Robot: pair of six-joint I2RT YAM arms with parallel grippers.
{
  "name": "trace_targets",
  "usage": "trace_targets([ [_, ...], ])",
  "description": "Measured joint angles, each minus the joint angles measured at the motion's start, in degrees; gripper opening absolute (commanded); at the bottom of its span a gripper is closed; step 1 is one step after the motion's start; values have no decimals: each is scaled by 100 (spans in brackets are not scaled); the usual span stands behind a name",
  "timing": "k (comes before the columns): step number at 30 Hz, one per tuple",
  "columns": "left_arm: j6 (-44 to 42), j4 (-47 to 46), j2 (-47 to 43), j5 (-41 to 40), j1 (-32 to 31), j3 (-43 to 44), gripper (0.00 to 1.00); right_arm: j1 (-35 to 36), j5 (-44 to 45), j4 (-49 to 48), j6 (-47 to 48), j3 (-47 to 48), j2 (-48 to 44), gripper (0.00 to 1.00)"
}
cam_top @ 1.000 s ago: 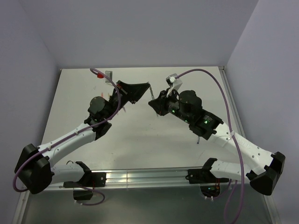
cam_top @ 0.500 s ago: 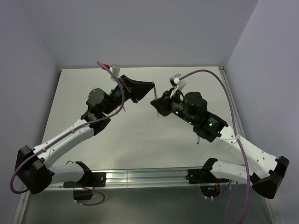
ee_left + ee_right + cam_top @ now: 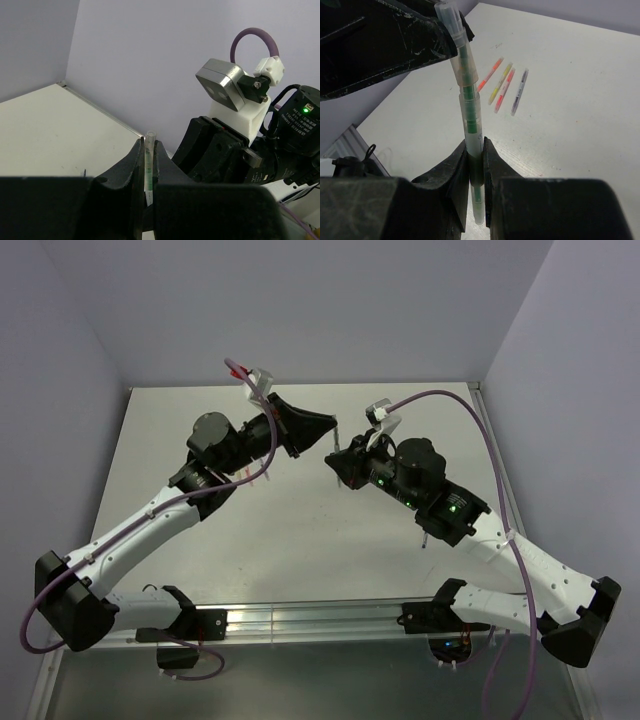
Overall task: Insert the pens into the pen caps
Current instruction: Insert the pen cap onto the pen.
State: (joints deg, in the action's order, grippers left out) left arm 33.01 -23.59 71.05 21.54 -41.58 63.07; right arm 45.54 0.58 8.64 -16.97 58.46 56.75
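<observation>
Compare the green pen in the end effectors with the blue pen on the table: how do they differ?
The green pen hangs above the table; the blue pen lies flat on it. The green pen is clamped by the left end effector and right end effector; the blue pen is untouched. The green pen looks clear with a green core; the blue pen is dark. Both are thin stick pens.

The pale table point(image 3: 580, 65) beneath me is carrying five pens point(image 3: 500, 83); four of them are lying close together, nearly parallel, on its bare top.
</observation>
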Motion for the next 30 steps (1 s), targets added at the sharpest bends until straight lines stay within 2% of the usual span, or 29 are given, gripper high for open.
trace_targets([
  [13, -695, 966, 122, 332, 98, 533, 0, -2, 103, 90, 57, -2, 0, 0],
  [22, -837, 1161, 155, 546, 184, 566, 0, -2, 101, 190, 105, -46, 0, 0],
  [23, -835, 1163, 160, 564, 192, 566, 5, -2, 98, 195, 105, -50, 0, 0],
  [25, -831, 1161, 162, 599, 212, 566, 8, -2, 96, 195, 111, -52, 0, 0],
  [30, -776, 1176, 162, 754, 271, 566, 23, 4, 125, 129, 133, -52, -4, 0],
])
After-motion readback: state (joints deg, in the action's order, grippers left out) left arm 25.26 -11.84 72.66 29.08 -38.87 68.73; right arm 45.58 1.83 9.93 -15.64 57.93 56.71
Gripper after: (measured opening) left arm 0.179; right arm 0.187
